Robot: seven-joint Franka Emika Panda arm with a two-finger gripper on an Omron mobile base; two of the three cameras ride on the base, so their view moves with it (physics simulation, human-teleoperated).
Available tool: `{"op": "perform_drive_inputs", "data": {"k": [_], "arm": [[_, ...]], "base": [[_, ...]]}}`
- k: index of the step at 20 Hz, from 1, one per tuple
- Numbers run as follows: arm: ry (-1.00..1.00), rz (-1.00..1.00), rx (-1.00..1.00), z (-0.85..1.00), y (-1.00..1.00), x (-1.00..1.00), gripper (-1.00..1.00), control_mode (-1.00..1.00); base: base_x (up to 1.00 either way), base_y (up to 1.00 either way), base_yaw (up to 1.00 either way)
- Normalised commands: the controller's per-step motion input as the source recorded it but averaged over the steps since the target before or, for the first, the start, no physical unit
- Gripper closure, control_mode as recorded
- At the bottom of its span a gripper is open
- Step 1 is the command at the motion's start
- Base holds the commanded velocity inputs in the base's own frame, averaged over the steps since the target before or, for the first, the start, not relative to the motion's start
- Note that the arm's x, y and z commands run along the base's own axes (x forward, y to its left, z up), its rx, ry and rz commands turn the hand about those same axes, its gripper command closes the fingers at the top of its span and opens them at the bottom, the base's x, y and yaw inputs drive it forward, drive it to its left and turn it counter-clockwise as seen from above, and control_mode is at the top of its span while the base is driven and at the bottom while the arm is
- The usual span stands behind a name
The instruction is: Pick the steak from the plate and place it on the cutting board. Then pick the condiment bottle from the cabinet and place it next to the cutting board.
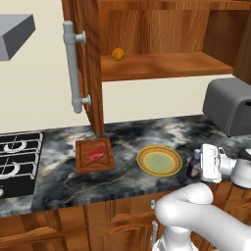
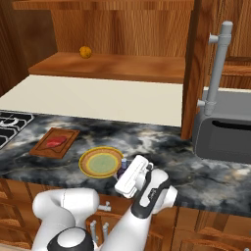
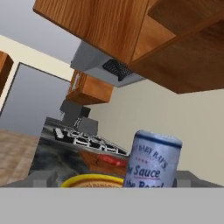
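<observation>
The steak (image 1: 97, 153) lies flat on the cutting board (image 1: 83, 164) at the counter's left; both also appear in the right base view as steak (image 2: 55, 142) on board (image 2: 66, 138). The yellow plate (image 1: 159, 161) sits bare in the middle. Just right of it the condiment bottle (image 1: 192, 169) stands upright on the counter. My gripper (image 1: 197, 158) is level with it, open. In the hand view the bottle (image 3: 151, 159) stands between my spread fingertips (image 3: 41, 177), nearer the right one, with the plate rim (image 3: 89, 178) beyond. The cabinet (image 1: 162, 66) hangs open above.
A small orange ball (image 1: 118, 54) rests on the cabinet shelf. The open cabinet door with its grey bar handle (image 1: 73, 68) juts out above the board. A grey toaster (image 1: 230, 105) stands at the back right and a stove (image 1: 17, 157) at the left.
</observation>
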Motion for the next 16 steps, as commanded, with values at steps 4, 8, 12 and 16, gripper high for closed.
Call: {"op": "perform_drive_inputs", "data": {"k": [4, 8, 12, 16], "arm": [[0.03, 0.0, 0.0, 0.05, 0.0, 0.07, -1.0, -1.0], [0.01, 0.0, 0.0, 0.06, 0.0, 0.05, -1.0, -1.0], [0.0, -0.01, 0.0, 0.01, -0.01, 0.06, -1.0, -1.0], [0.0, -0.03, 0.0, 0.0, -0.11, 0.0, -1.0, -1.0]], "base": [[0.0, 0.0, 0.0], [0.0, 0.0, 0.0], [0.0, 0.0, 0.0], [0.0, 0.0, 0.0]]}}
